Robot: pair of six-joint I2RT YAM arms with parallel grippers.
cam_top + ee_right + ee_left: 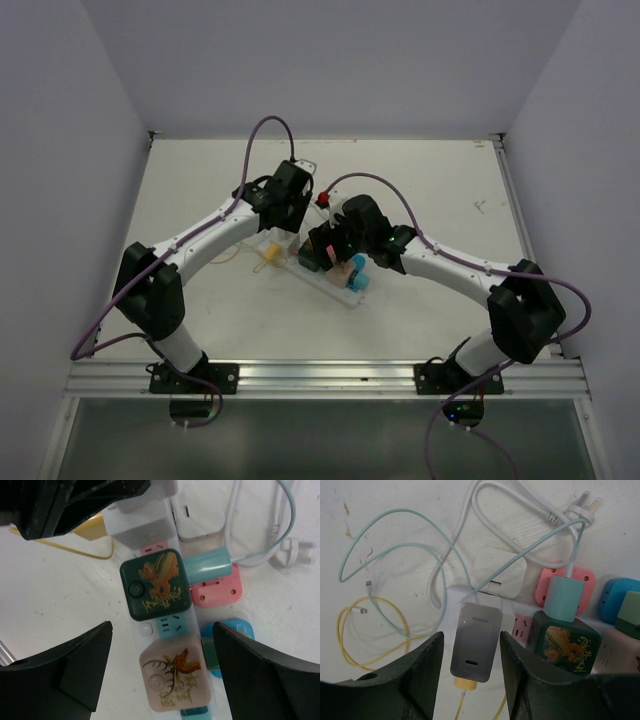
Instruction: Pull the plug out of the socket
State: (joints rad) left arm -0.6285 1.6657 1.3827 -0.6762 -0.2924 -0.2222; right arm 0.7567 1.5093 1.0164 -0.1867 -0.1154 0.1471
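**Left jaws bracket a charger, right jaws wait over the strip**

Nearest the bases, both arms reach inward so that their wrists meet over the middle of the table (430,200), where the power strip (341,290) lies at an angle.

The left gripper (471,647) is open, one finger on each side of the grey charger (475,642). A thin gap shows on both sides, so it grips nothing yet. That straddle reads as lining up on the plug to be pulled. The charger stands seated at the end of the strip, with a yellow cable (350,645) leaving its near face.

The right gripper (162,630) is spread wide and empty above the strip's middle, over the dark green cube (155,585) and the pink cube (172,672). It probably hovers there to press the strip down, since a light strip would otherwise lift along with the plug.

Farther off, a teal plug (563,598) sits in the side of the dark green cube, and a white adapter (500,572) lies just behind it among looped cords.
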